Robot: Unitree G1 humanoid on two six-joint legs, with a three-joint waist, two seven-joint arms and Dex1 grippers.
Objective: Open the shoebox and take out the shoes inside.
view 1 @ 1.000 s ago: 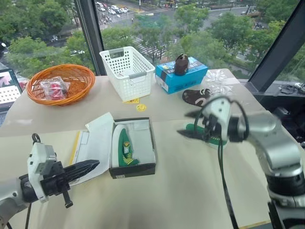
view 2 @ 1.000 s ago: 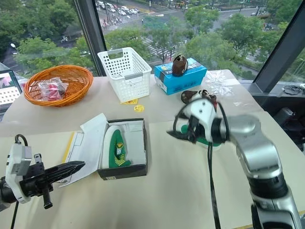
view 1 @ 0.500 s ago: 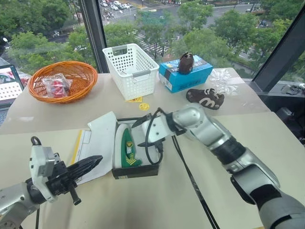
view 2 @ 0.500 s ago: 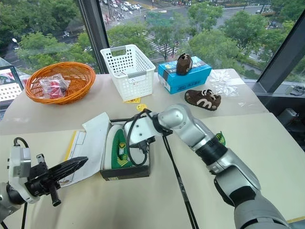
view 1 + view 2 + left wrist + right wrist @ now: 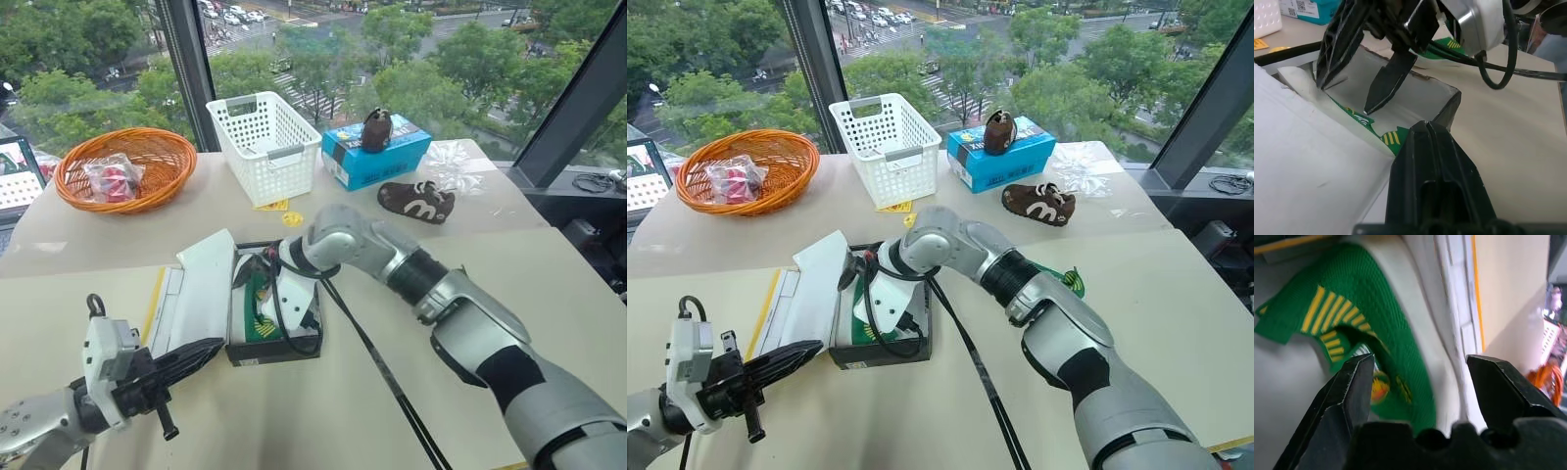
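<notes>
The shoebox (image 5: 266,350) stands open in the middle of the table, with black sides and a white inside. Its lid (image 5: 201,294) lies upturned against the box's left side. One green shoe (image 5: 259,319) lies in the box. My right gripper (image 5: 253,284) reaches down into the box, open. In the right wrist view its fingers (image 5: 1347,391) stand either side of the shoe (image 5: 1376,328), one by the tongue and one past the white sole. A second green shoe (image 5: 1072,282) peeks out behind my right arm on the table. My left gripper (image 5: 193,354) hovers shut, in front of the lid.
At the back stand an orange basket (image 5: 122,166) holding a red packet, a white plastic basket (image 5: 265,132) and a blue box (image 5: 372,155) with a brown shoe (image 5: 375,127) on top. Another brown shoe (image 5: 416,199) and clear wrapping (image 5: 456,166) lie back right.
My right arm has swung left from the green shoe on the table to the shoebox and tipped its open fingers down into it. My left gripper has hardly moved.
</notes>
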